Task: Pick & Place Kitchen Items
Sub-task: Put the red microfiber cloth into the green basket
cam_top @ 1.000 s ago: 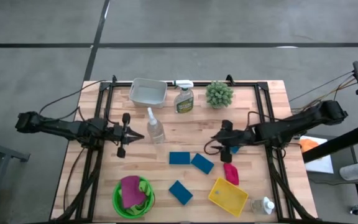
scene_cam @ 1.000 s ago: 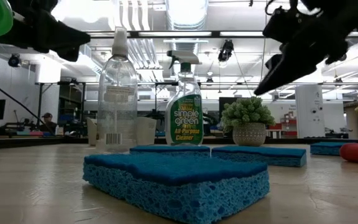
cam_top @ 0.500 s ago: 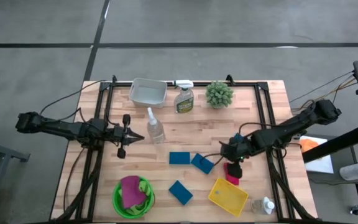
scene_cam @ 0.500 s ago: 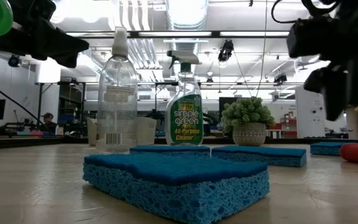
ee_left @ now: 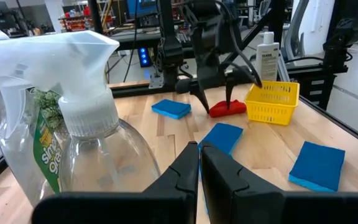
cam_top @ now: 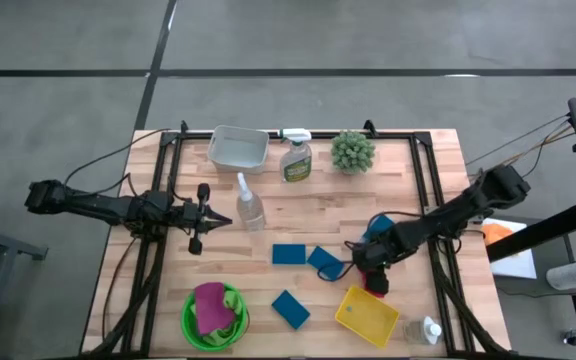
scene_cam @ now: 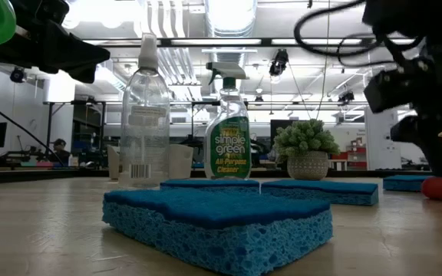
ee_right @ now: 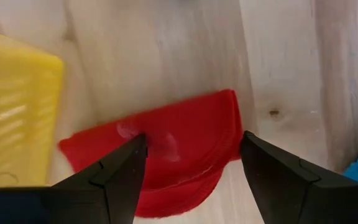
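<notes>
Holding my right gripper (ee_right: 191, 155) part open at the table around the red cloth (ee_right: 166, 149) beside the yellow basket (ee_right: 11, 112), I judged it soft, light, best pinched mid-fold; the left gripper (cam_top: 226, 217) waited clenched by the clear bottle (cam_top: 249, 205).

Wooden table (cam_top: 438, 170) with light butcher-block planks stands on a grey concrete floor (cam_top: 298, 35); dark seam lines cross the floor beyond the table. Behind the table, the low view shows an open workshop: fluorescent ceiling lights (scene_cam: 232, 15), white walls, and a person (scene_cam: 57, 146) seated far off.
</notes>
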Controlling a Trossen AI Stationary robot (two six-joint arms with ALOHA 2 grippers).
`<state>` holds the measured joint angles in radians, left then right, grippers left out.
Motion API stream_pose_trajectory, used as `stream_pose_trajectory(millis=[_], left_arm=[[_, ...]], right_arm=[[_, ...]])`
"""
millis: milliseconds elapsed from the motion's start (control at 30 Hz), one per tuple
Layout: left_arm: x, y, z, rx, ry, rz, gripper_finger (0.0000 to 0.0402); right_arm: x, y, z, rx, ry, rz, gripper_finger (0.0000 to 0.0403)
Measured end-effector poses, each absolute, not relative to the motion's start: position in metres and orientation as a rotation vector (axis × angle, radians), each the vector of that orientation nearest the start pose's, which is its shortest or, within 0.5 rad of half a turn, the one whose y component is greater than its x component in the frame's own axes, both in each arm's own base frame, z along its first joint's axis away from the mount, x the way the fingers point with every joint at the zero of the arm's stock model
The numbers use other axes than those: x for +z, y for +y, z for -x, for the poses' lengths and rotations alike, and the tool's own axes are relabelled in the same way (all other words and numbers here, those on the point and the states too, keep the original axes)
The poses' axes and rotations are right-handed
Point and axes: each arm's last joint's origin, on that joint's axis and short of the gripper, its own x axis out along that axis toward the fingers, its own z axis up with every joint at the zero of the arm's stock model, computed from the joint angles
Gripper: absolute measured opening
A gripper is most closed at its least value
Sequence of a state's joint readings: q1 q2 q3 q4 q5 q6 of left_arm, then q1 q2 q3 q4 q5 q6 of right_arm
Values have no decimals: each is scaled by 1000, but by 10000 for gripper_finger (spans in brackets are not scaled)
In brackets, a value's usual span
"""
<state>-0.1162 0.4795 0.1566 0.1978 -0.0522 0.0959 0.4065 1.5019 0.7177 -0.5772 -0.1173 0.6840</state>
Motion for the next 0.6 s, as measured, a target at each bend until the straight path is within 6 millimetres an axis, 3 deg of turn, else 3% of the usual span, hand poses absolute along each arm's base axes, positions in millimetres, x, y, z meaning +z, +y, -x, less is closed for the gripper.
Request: stream_pose_trajectory(millis=[167,267,367,533,600], left_arm=[[192,-14,-132,-70,121,-106,20],[192,-14,-132,-70,121,-104,20],[192,-14,-132,-70,122,-104,20],[193,-14,-132,-70,121,-111,20],[192,-14,-132,-70,121,-111,20]], right_arm=[[132,98,-219,-50,1474,-334,254],[131,98,-219,-48,1477,-313,230],[136,97,-217,-46,1458,-305,174],[146,97,-216,-9,1398,-302,42],[151,97,-215,-5,1371,-286,31]])
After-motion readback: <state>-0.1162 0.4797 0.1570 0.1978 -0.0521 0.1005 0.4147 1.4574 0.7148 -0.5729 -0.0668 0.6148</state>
